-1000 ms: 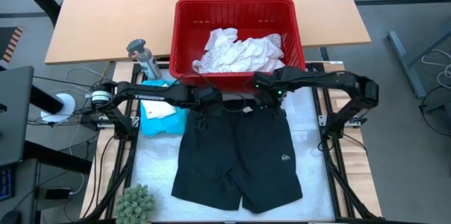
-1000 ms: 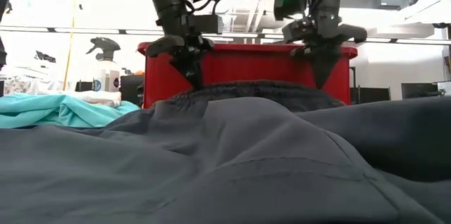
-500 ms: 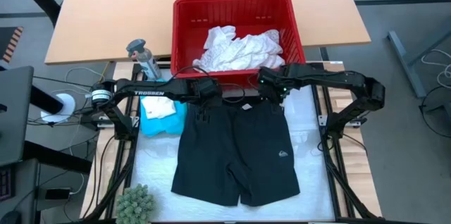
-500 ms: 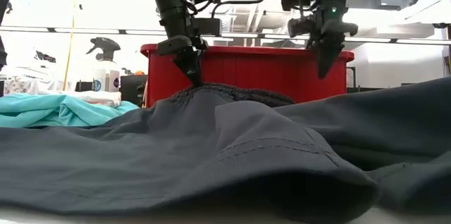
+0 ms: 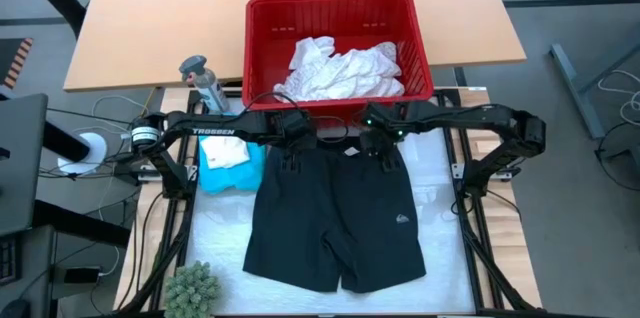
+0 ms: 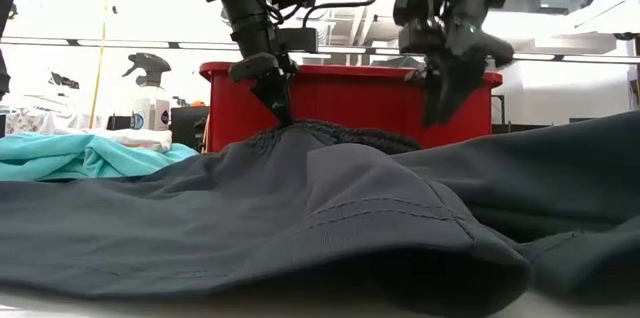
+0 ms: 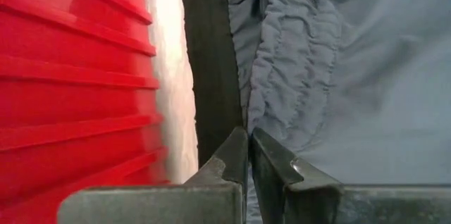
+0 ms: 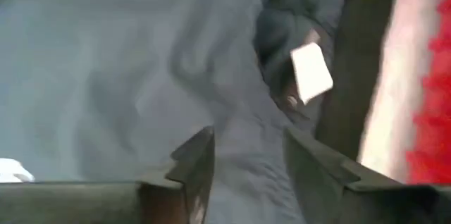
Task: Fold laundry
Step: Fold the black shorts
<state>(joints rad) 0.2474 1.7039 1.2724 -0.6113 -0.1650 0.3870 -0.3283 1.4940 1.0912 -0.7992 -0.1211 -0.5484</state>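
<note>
Black shorts (image 5: 335, 218) lie spread on the white table cover, waistband toward the red basket. My left gripper (image 5: 287, 153) is shut on the gathered waistband (image 7: 282, 62) at its left part. My right gripper (image 5: 380, 148) hovers open just above the waistband's right part (image 6: 437, 108), touching nothing; its wrist view shows the gap between its fingers (image 8: 248, 153) and a white label (image 8: 311, 72) inside the waistband. A teal garment (image 5: 228, 163) lies left of the shorts. White garments (image 5: 340, 70) sit in the basket. My left gripper pinches the waistband's edge (image 7: 255, 115) near its left end between its two shut fingers. The fingers come from above, slanting down. The cloth rises to a small peak at the fingertips (image 6: 280, 118), while the rest of the shorts rests on the table.
The red basket (image 5: 420, 48) stands right behind the waistband, close to both grippers. A spray bottle (image 5: 200, 78) stands at the far left, and a small green plant (image 5: 192, 288) at the near left corner.
My right gripper has let go of the waistband's right part, risen clear, then tipped and come down a little, and its fingers have opened. That side of the waistband has dropped flat. My left gripper keeps its hold, and the cloth still peaks there.
</note>
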